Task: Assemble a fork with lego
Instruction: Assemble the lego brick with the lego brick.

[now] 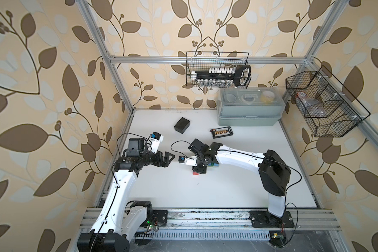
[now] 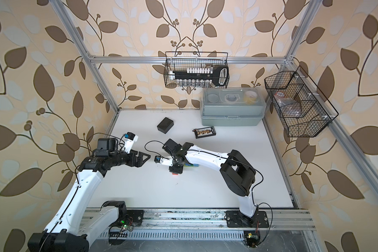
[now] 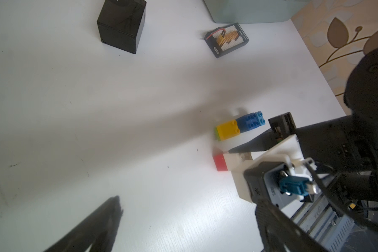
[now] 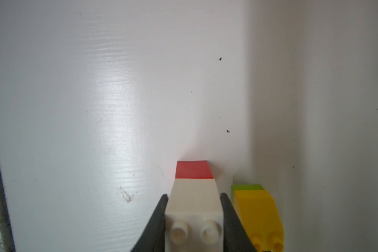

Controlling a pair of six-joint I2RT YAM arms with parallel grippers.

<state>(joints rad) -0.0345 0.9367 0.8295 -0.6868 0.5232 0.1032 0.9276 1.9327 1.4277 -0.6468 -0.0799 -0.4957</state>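
**White square studded brick (image 4: 194, 218) pinched by the right gripper (image 4: 194, 196)**

Red square plastic brick (image 4: 193, 171) and the white one stand stacked, white on top, on the white table (image 1: 183, 192), forming the fork's stem. The right gripper is closed on the white brick, with a dark finger pressed to each side.

Just beside the stem lies the row of prongs. It is made of a yellow brick (image 3: 227, 129), a blue brick (image 3: 248, 123) and a light-blue brick (image 3: 260, 117) on a lime oblong brick (image 4: 247, 187). One right finger stands in the gap between white and yellow, so the two parts look apart.

In both top views the right wrist covers nearly all the bricks. Only the red end and thin coloured edges peek out.

The left gripper (image 1: 170, 160) hovers near, spread wide and empty. Farther back stand a black box (image 1: 182, 125), a small black tray of brown connectors (image 1: 222, 132) and a grey-green plastic case (image 1: 249, 113).
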